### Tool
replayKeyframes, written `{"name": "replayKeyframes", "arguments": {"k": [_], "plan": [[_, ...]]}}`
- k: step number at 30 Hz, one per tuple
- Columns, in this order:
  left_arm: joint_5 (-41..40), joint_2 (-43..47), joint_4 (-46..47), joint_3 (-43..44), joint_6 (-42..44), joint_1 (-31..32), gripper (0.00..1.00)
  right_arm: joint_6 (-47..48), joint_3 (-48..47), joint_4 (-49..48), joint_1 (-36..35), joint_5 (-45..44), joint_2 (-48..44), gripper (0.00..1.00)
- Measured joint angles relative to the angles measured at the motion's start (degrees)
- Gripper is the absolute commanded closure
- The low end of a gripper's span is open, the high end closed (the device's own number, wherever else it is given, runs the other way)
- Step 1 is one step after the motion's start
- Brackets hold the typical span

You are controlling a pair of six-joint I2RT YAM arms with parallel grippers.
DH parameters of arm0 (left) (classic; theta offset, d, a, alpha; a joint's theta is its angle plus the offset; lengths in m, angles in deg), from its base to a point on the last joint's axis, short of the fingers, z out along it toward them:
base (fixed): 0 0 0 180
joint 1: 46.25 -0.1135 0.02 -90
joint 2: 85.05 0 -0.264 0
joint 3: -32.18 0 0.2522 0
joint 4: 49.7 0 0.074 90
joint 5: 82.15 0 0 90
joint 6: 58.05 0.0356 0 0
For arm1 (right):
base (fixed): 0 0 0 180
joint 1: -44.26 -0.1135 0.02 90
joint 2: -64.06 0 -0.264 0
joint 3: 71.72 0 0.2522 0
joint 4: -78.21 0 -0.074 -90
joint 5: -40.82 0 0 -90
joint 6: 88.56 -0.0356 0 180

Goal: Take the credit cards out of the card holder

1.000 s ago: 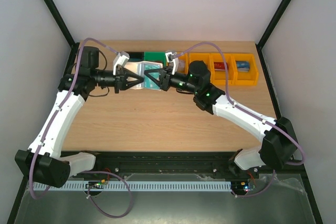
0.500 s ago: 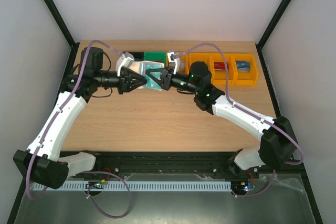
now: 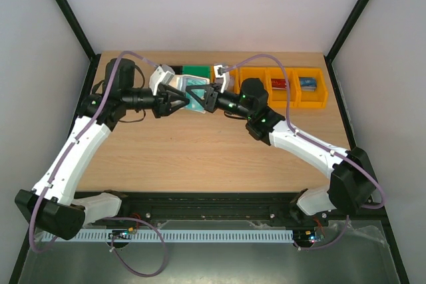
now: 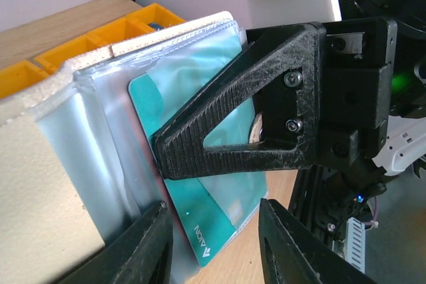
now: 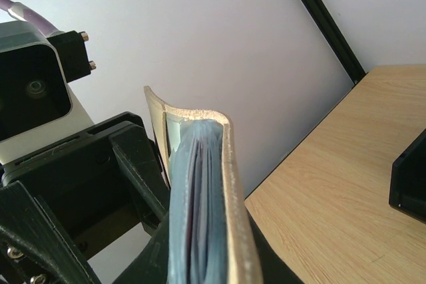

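The card holder [image 3: 194, 94] is held off the table by my right gripper [image 3: 202, 100], which is shut on it. In the left wrist view its white cover [image 4: 40, 164] and blue-grey sleeves face me, with the right gripper's black finger [image 4: 253, 131] clamped across them. A teal card [image 4: 200, 221] sticks out of a sleeve at the lower edge. My left gripper [image 4: 214, 251] is open, with its fingers on either side of that card's corner. The right wrist view shows the holder edge-on [image 5: 206, 197] between the right gripper's [image 5: 203, 261] fingers.
A row of bins stands along the back: a black one [image 3: 172, 70], a green one [image 3: 195, 71] and three orange ones [image 3: 253, 76]. A red card [image 3: 279, 84] and a blue card [image 3: 307, 83] lie in the two right orange bins.
My left gripper has moved right, up to the holder's edge, and its fingers now stand around the teal card. The right gripper has kept its hold and barely moved.
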Motion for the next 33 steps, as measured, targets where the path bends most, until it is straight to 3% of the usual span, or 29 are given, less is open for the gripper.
{"name": "replayKeyframes", "arguments": {"k": [9, 23, 25, 31, 33], "plan": [[-1.1, 0.0, 0.0, 0.0, 0.5, 0.5, 0.56, 0.1, 0.0, 0.1, -0.5, -1.3, 0.0, 0.98], [4.7, 0.4, -4.5, 4.1, 3.0, -1.0, 0.48, 6.4, -0.1, 3.9, -1.7, -1.7, -4.3, 0.98], [4.7, 0.5, -5.9, 5.0, 3.9, -1.8, 0.41, 8.0, -0.1, 5.9, -1.7, -1.9, -5.5, 0.98], [1.7, 1.3, -10.0, 8.3, 7.7, -5.3, 0.04, 11.6, -0.1, 10.4, -1.8, -0.5, -8.7, 0.98], [-0.2, 1.3, -10.9, 9.1, 8.9, -6.3, 0.00, 12.7, -0.1, 10.9, -1.8, 1.2, -9.9, 0.98]]}}
